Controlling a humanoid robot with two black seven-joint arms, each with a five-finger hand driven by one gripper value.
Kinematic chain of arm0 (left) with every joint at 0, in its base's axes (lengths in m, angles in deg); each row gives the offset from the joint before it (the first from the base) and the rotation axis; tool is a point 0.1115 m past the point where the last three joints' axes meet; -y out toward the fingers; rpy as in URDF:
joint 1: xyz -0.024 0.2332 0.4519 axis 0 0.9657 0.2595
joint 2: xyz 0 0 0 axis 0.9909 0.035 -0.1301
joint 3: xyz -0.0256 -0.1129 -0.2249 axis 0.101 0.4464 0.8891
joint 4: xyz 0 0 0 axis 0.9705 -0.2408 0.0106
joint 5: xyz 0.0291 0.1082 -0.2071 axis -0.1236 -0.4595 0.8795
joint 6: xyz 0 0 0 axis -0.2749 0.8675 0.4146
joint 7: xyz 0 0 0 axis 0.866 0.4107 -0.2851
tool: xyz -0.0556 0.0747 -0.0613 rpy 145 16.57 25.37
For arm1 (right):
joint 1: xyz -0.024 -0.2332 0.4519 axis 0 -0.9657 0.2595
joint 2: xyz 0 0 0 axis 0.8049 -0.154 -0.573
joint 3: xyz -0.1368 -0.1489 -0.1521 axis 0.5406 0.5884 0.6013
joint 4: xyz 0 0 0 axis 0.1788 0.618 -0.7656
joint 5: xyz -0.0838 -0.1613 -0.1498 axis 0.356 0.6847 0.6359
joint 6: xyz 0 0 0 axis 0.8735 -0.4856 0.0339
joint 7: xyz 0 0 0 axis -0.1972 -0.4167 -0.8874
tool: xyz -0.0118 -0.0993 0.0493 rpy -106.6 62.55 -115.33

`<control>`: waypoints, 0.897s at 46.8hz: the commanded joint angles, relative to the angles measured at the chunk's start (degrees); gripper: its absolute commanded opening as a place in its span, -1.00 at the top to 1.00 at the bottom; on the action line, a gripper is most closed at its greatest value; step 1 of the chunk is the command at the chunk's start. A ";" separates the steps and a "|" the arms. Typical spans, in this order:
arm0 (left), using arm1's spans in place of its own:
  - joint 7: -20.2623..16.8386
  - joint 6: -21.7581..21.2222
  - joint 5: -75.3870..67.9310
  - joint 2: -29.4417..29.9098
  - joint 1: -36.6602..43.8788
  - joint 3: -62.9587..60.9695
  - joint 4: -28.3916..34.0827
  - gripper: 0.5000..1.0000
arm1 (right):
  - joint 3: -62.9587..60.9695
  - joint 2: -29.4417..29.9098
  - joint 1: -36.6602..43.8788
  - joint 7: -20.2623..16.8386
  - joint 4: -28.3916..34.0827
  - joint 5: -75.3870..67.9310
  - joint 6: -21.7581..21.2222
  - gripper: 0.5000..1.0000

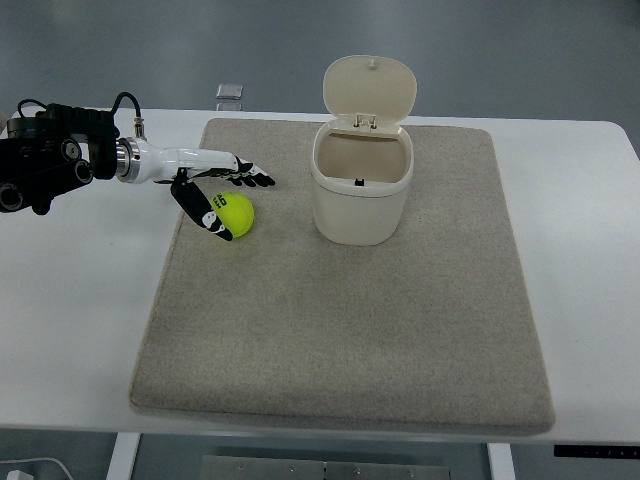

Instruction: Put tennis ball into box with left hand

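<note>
A yellow-green tennis ball (pixel 238 213) lies on the grey mat (pixel 340 330), left of the box. The box (pixel 361 185) is a cream bin standing upright with its lid flipped open at the back. My left hand (pixel 235 198) reaches in from the left edge and hovers over the ball. Its fingers (pixel 250 174) stretch out above the ball and the thumb (pixel 207 213) hangs down on the ball's left side. The hand is open and does not grasp the ball. The right arm is out of view.
The mat covers most of the white table (pixel 580 260). A small clear square object (pixel 230 95) sits at the table's far edge, behind the mat.
</note>
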 commanded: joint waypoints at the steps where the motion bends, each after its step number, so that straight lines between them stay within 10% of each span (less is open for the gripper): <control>1: 0.00 -0.18 -0.07 -0.01 0.10 -0.06 -0.01 -0.85 | -0.06 0.00 0.00 -0.02 0.00 0.00 0.00 -0.75; 42: -0.08 -1.94 -0.25 -0.09 0.54 -2.34 -0.45 -0.80 | 0.03 0.00 0.00 -0.02 0.00 0.00 0.00 -0.75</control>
